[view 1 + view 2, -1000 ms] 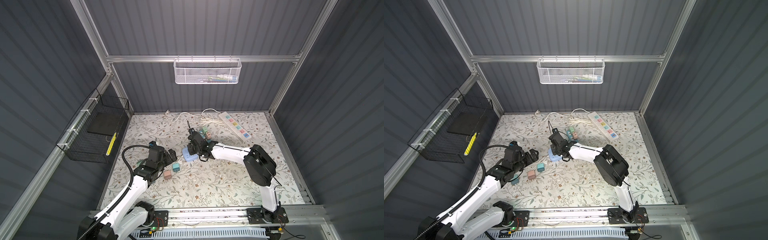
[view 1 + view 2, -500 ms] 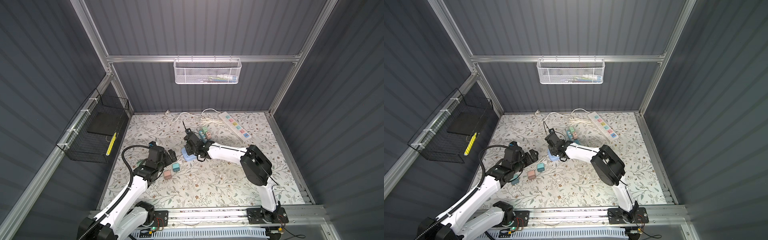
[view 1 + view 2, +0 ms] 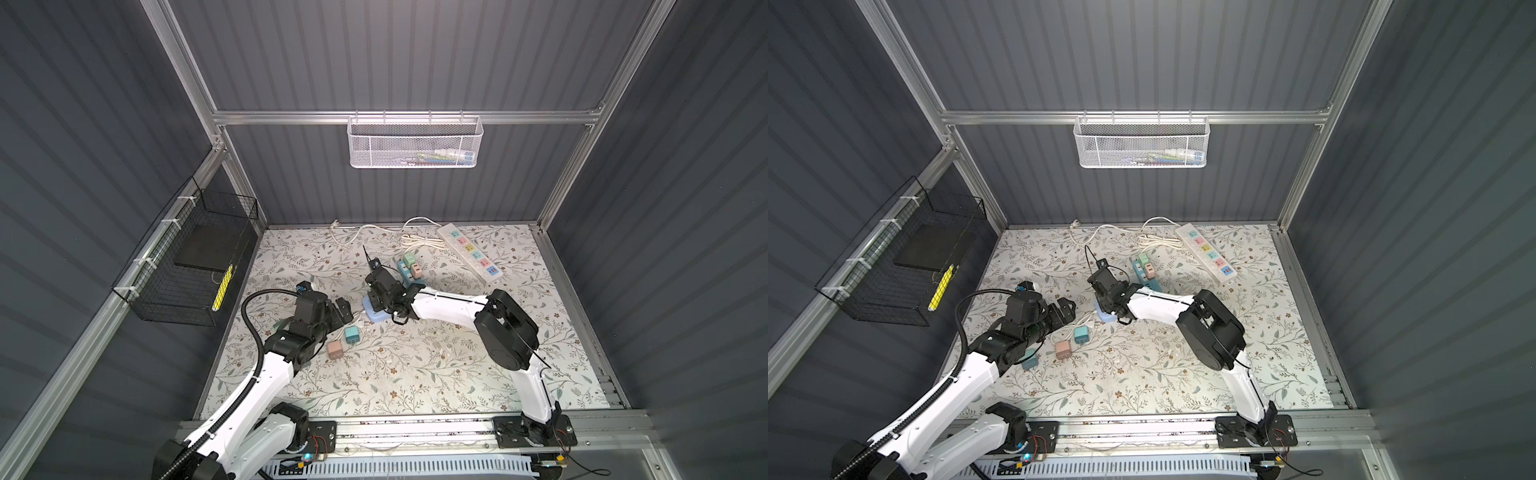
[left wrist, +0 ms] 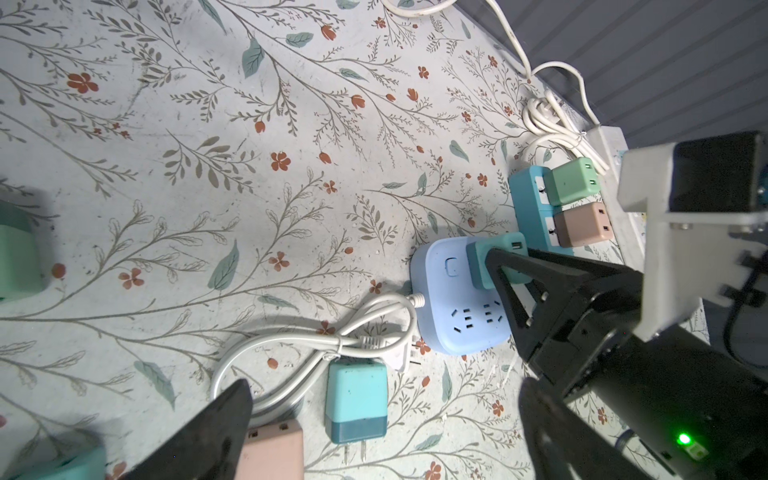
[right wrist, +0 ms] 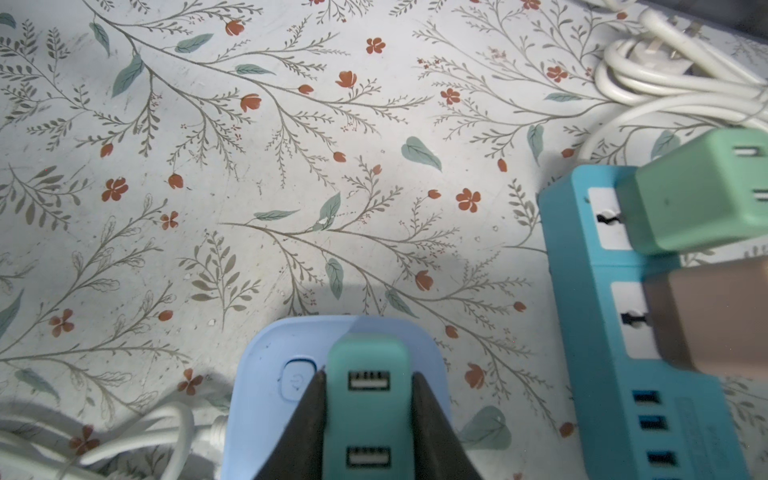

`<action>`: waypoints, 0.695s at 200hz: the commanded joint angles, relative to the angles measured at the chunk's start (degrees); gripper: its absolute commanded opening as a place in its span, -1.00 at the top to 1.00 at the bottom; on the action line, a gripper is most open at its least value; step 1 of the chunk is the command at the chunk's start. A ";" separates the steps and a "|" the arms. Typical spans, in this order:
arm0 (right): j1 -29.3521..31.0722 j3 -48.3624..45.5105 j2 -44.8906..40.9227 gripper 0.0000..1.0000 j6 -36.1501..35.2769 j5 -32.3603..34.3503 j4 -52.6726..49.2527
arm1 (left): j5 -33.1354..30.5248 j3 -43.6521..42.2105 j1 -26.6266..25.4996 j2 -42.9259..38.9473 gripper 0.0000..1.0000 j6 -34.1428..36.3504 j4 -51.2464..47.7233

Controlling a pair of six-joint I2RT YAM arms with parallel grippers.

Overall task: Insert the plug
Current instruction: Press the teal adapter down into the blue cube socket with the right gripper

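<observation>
Right end effector (image 5: 368, 378): pinching teal plug (image 5: 365, 353).
Left end effector (image 4: 384, 388): spread, idle.
Plug location: on blue socket block (image 5: 266, 357), 9 o'clock of bench (image 3: 415, 374) centre.
Progress: apparently seated; release outstanding.

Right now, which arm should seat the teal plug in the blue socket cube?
Right: the right gripper is shut on the teal plug on the blue socket cube; the left gripper hangs open, apart, empty.

Right end effector (image 4: 505, 266) pinches teal plug (image 4: 476, 266) atop blue socket block (image 4: 453, 328).
</observation>
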 commanded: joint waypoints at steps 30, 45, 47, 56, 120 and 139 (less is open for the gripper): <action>0.29 -5.76 6.58 0.62 3.23 -7.02 -11.05 | -1.31 1.09 0.31 -2.45 -1.00 1.18 -1.85; 0.29 -5.16 5.12 0.57 2.74 -7.08 -11.00 | -1.09 1.22 0.31 -2.37 -1.00 1.15 -2.06; 0.29 -4.98 4.85 0.55 2.65 -6.95 -11.05 | -1.12 1.28 0.31 -2.39 -1.00 1.18 -2.13; 0.16 -4.18 3.60 0.50 2.47 -6.43 -11.26 | -1.02 1.61 0.31 -2.45 -1.00 1.55 -2.39; -0.68 2.22 -2.02 -0.09 0.49 -3.62 -12.21 | -4.10 5.44 0.40 -6.19 -1.00 3.93 -7.20; -0.72 2.29 -5.00 -0.25 -0.25 -3.31 -11.90 | -4.51 6.32 0.36 -6.48 -1.00 4.89 -8.54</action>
